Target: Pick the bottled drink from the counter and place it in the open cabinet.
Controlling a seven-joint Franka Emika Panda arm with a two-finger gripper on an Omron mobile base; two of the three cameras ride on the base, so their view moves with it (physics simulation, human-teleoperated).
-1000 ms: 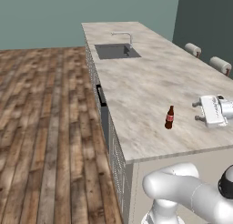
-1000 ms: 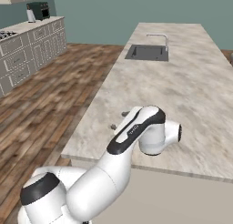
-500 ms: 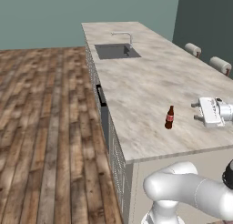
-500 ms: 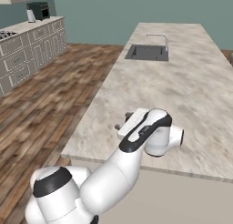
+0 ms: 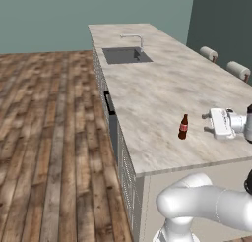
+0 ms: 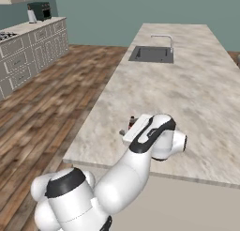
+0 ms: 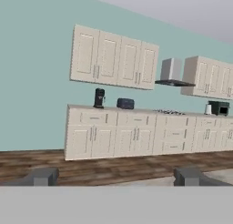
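Note:
The bottled drink [image 5: 183, 127], a small dark brown bottle with a red label, stands upright on the beige marble counter [image 5: 147, 88] near its front edge. My gripper [image 5: 206, 121] hovers just right of it at bottle height, pointing toward it with a small gap between. In the right base view the bottled drink [image 6: 132, 120] peeks out behind the white hand of my gripper [image 6: 126, 127]. The hand view looks past the gripper [image 7: 116, 176] across the room. Its two fingertips [image 7: 43, 176] stand wide apart with nothing between them. The open cabinet is out of view.
A grey sink [image 5: 125, 55] with a thin faucet [image 5: 135, 38] is set in the counter's far end. Two stools [image 5: 238, 69] stand along its right side. Across the wood floor runs a row of pale cabinets [image 7: 136, 134] with a coffee machine [image 7: 99, 98] and a toaster [image 7: 125, 103].
The hand has crept slightly left toward the bottle and the arm's elbow has swung. The bottle has not moved and the jaws have stayed open.

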